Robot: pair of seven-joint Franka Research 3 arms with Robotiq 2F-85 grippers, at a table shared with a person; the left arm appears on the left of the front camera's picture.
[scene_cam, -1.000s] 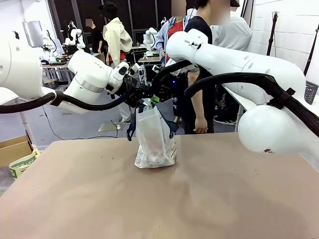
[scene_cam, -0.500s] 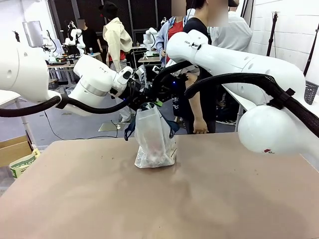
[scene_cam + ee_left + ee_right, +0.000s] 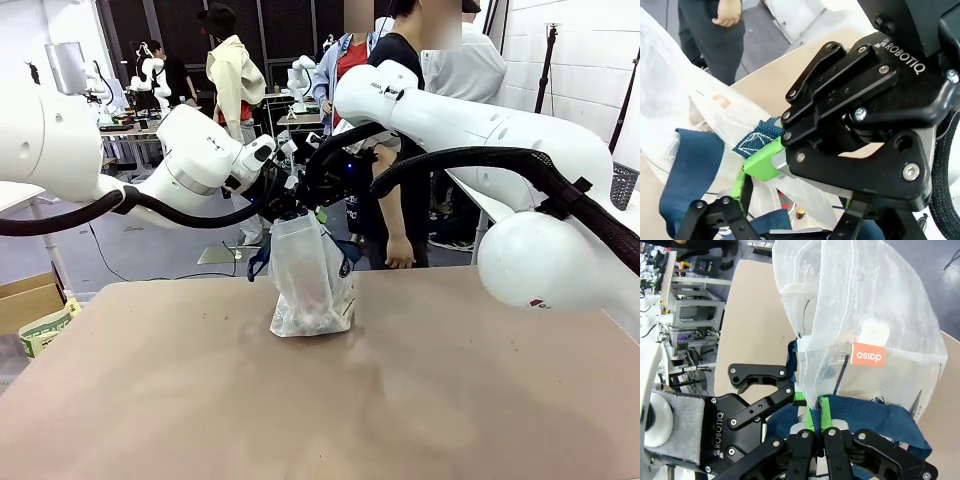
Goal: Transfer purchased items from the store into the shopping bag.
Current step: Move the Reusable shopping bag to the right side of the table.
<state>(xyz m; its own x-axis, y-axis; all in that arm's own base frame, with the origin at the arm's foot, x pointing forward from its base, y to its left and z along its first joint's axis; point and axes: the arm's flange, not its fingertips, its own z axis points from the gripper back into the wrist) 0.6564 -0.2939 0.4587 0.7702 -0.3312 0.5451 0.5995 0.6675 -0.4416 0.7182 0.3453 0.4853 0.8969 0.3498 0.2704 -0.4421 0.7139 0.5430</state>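
Right wrist view: red patch on translucent whitish crinkly plastic shopping bag printed "daiso", seen upside down; "ROBOTIQ" lettered on black body of left claw at lower left. Left wrist view: "ROBOTIQ" again legible on housing of right claw.

Against earlier front frames: left arm's wrist lowered and rolled a little, left claw drawn tighter to bag mouth; bag and right claw unchanged in place.

Bag standing upright near far middle of brown worktop, both claws meeting at its top. Right claw pressed together, green pads pinching navy blue strap handle together with bag rim. Left claw just beside it at same rim, partly spread; actual contact with strap cannot be told. Small packaged goods dimly visible through lower bag wall, details unclear.
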